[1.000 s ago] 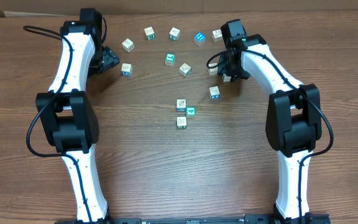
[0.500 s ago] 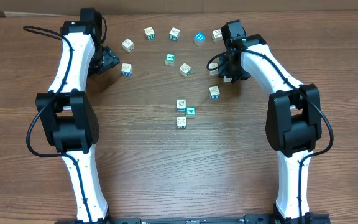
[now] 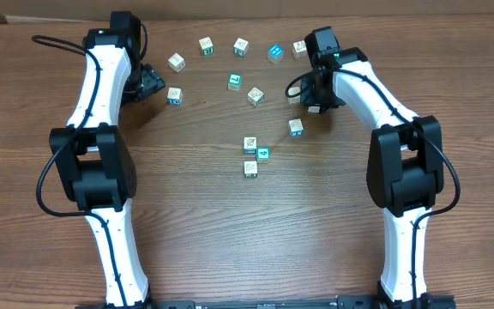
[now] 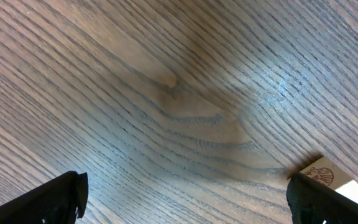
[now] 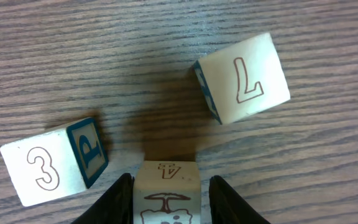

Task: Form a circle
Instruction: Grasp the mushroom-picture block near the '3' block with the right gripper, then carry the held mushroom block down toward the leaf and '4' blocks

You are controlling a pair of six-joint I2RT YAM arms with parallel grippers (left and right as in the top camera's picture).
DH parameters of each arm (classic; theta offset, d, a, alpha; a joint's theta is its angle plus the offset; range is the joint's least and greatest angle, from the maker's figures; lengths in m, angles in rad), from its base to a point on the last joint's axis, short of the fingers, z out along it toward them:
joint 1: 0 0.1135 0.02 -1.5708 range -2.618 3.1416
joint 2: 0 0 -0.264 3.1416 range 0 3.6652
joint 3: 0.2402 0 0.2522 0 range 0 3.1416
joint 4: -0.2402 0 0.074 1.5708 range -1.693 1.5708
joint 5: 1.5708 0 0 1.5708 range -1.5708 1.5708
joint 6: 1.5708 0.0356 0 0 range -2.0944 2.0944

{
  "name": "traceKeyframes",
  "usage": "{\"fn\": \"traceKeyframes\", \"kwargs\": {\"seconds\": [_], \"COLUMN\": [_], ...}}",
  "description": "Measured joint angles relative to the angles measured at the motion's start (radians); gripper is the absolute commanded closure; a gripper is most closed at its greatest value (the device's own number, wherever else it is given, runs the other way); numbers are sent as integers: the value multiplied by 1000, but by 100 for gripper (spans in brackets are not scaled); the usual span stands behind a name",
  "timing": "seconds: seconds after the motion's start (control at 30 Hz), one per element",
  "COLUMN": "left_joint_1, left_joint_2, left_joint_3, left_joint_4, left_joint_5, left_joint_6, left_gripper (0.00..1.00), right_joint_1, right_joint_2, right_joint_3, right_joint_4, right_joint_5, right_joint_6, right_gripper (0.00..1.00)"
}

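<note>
**Thin pinch in a crowd of blocks**

The right gripper (image 5: 166, 186) is closing around the block marked 4 (image 5: 165, 202) at a narrow opening. Its fingers (image 5: 120, 199) stand one on each side, and only their tips seem to reach it. I judge that would be a thin hold, so the block could twist or drop out when lifted.

The 3 block (image 5: 51, 167) sits just beside it, close to one finger. The L block (image 5: 244, 78) lies near, ahead of the fingertips. A sideways drag would likely knock either one off its spot.

The circle (image 3: 241, 46) is only a loose arc beyond the block marked 4, with stragglers scattered inside it and nearer the robot. Any bumped block would cost extra moves.

The left gripper (image 3: 148, 83), well apart from the block marked 4, stands wide open and holds nothing.
</note>
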Motion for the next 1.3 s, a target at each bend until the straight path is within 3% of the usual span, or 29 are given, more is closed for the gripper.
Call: {"fn": "traceKeyframes", "kwargs": {"seconds": [0.13, 0.33, 0.9, 1.13, 1.3], "left_joint_1": [0, 0, 0, 0, 0], "left_joint_2": [0, 0, 0, 0, 0], "left_joint_3": [0, 0, 0, 0, 0], "left_joint_4": [0, 0, 0, 0, 0], "left_joint_5": [0, 0, 0, 0, 0], "left_joint_6": [0, 0, 0, 0, 0], "left_gripper": [0, 0, 1, 1, 1], "right_joint_1": [0, 0, 16, 126, 248], "right_joint_2": [0, 0, -84, -222, -229], "right_joint_3": [0, 0, 17, 40, 43], "right_joint_4": [0, 4, -121, -137, -135], "right_joint_5": [-5, -16, -51, -183, -233], "right_joint_6": [-8, -21, 16, 60, 137], "right_gripper": [65, 82, 85, 85, 85]}}
